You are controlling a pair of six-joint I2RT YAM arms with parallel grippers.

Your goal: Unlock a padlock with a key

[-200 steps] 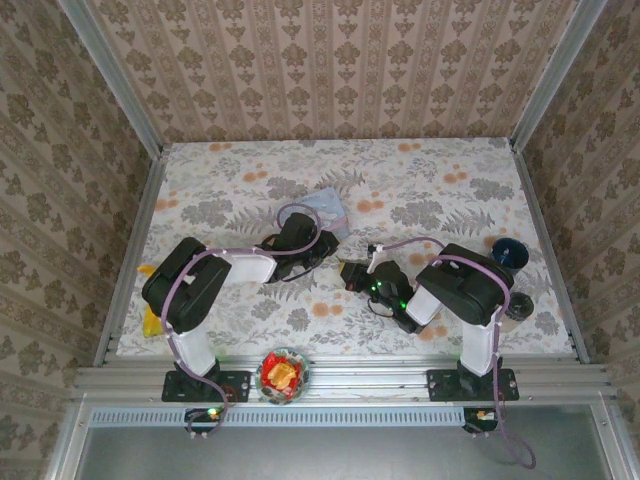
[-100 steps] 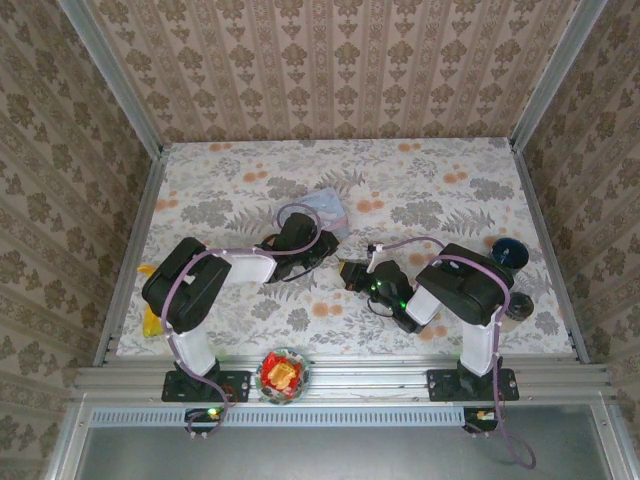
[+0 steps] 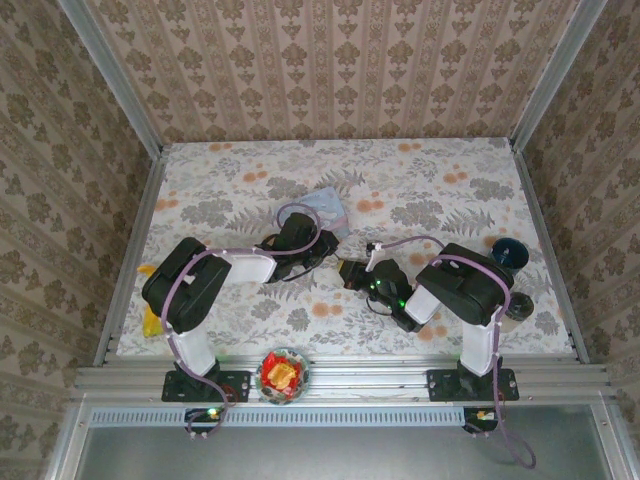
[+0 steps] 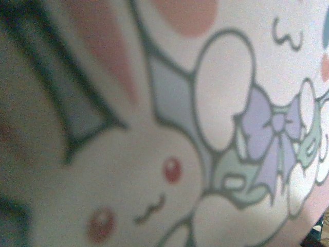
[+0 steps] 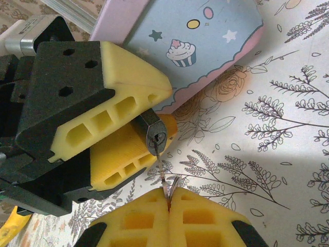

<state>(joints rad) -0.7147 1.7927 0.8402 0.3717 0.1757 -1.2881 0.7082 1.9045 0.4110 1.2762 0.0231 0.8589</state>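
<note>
Top view: left claw [image 3: 322,250] and right claw [image 3: 352,272] meet nose to nose mid-surface [image 3: 230,170], just beside the tin [image 3: 330,205].
Left wrist view: the tin's cartoon lid lies close below, blurred.
Right wrist view: left claw is clamped narrow on the padlock [image 5: 154,135], with the keyhole facing the right claw, which is pinched tight on the key [image 5: 160,164]; the key's tip is at the keyhole, depth unclear.
Doing it well: keep the blade in line with the keyway, push straight, then twist while the left claw braces.
</note>
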